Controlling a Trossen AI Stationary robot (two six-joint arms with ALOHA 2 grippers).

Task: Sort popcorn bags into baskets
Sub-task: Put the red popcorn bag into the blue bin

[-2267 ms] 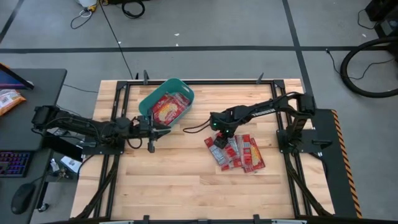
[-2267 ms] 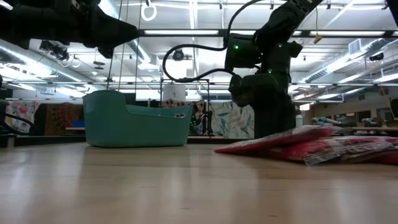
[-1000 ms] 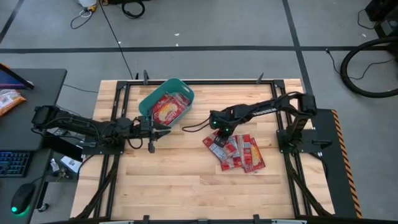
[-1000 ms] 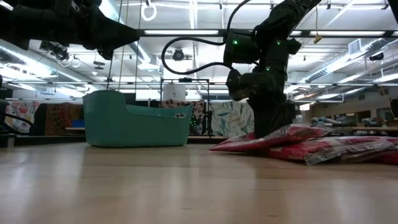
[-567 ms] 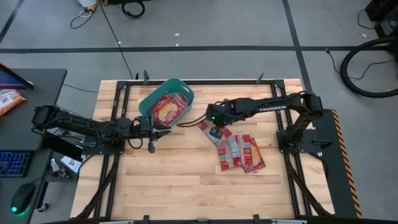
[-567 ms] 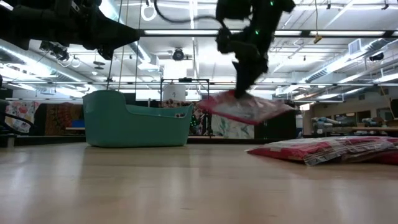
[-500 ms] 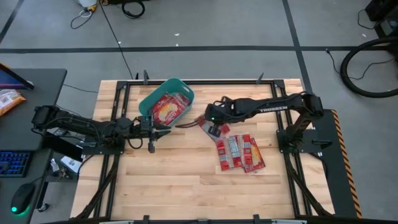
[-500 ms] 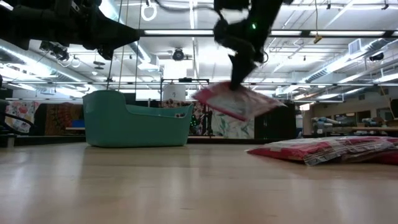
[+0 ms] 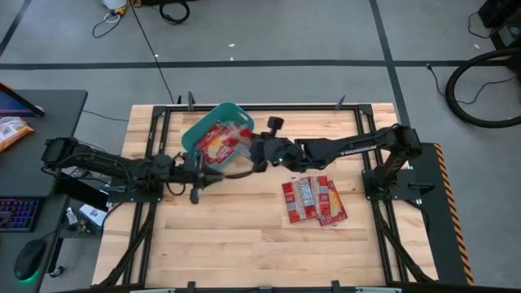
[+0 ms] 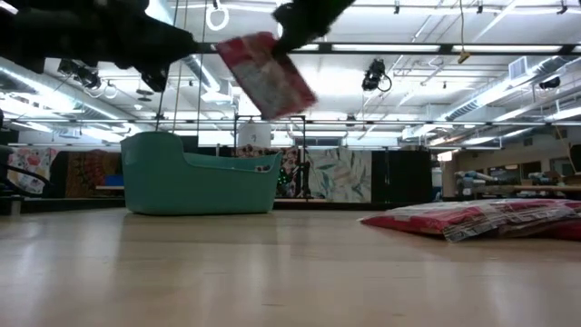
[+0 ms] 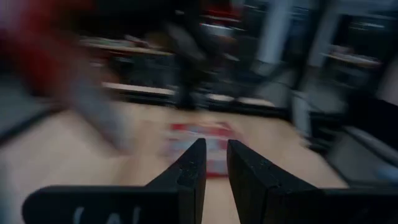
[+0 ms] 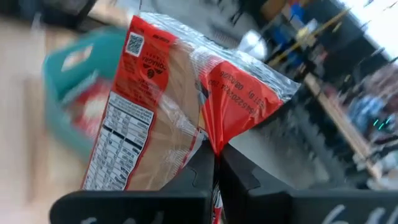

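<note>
My right gripper (image 9: 254, 155) is shut on one red popcorn bag (image 12: 163, 106), high above the table by the teal basket's (image 9: 193, 133) right rim. In the low view that bag (image 10: 265, 74) hangs tilted above the basket (image 10: 195, 183). More popcorn bags (image 9: 213, 140) lie inside the basket. A pile of popcorn bags (image 9: 313, 201) lies flat on the table at centre right. My left gripper (image 9: 213, 174) hovers near the basket's near side, its fingers (image 11: 194, 171) a narrow gap apart with nothing between them. My right gripper pinches a creased red edge of the bag (image 12: 215, 138) between its two fingers (image 12: 200, 173). The fingers reach from the table's right side. The bag is lifted clear of the table, tilted, and juts toward the basket beyond the fingertips.
A black frame (image 9: 269, 107) runs along the table's edges. A cable (image 9: 236, 172) trails from the right arm over the wood. Bare wood (image 9: 244, 236) spans the near half of the table.
My right gripper has taken one bag off the pile, raised it high and carried it toward the table's left and far side, up to the basket. The bag has gone from lying level to steeply tilted. The pile stays where it was.
</note>
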